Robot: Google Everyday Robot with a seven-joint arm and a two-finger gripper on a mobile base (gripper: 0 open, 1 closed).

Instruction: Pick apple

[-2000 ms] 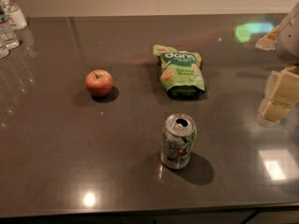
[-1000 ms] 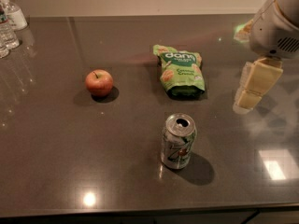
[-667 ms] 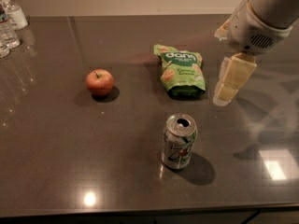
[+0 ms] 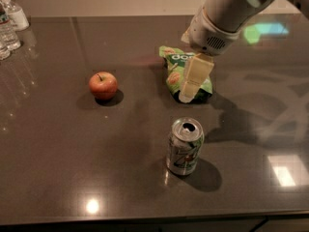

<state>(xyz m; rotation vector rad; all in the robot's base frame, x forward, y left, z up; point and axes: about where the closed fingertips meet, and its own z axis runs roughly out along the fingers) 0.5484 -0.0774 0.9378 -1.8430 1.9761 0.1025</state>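
The apple (image 4: 103, 85), small, round and red with yellowish patches and a short dark stem, sits on the dark countertop (image 4: 58, 149) left of centre. My gripper (image 4: 186, 96) hangs from the white arm coming in from the upper right. It is in front of the green snack bag (image 4: 173, 65), well to the right of the apple and apart from it. It holds nothing that I can see.
A silver-green soda can (image 4: 185, 146) stands upright in front of the gripper, nearer the counter's front edge. Clear bottles (image 4: 8, 21) stand at the far left back corner. A pale wall runs behind the counter.
The arm and gripper have swung in from the right edge leftward and now overlap the snack bag. The apple, bag and can have not moved.
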